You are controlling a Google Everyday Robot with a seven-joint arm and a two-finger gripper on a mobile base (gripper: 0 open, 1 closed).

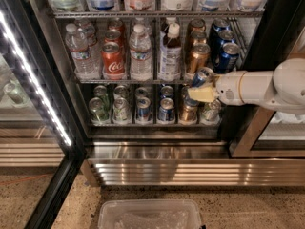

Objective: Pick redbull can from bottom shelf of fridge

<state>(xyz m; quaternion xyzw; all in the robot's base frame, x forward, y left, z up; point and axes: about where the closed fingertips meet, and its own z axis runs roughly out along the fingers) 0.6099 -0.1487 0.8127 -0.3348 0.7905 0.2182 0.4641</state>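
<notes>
The fridge (157, 171) stands open. Its bottom shelf (152, 124) holds rows of slim cans: green-silver at the left, blue-silver in the middle, gold at the right. My gripper (203, 90) reaches in from the right on a white arm. It is just above the right end of the bottom shelf, level with the rack edge above. It is shut on a redbull can (202, 76), blue and silver with a silver top, held tilted and lifted off the rack. More blue-silver cans (166, 109) still stand on the shelf.
The rack above holds water bottles (140, 56), red cola cans (113, 58), gold cans (196, 56) and dark-blue soda cans (228, 56) close to my gripper. The open glass door with a white light strip (33, 85) is at the left. A clear plastic bin (150, 216) sits on the floor.
</notes>
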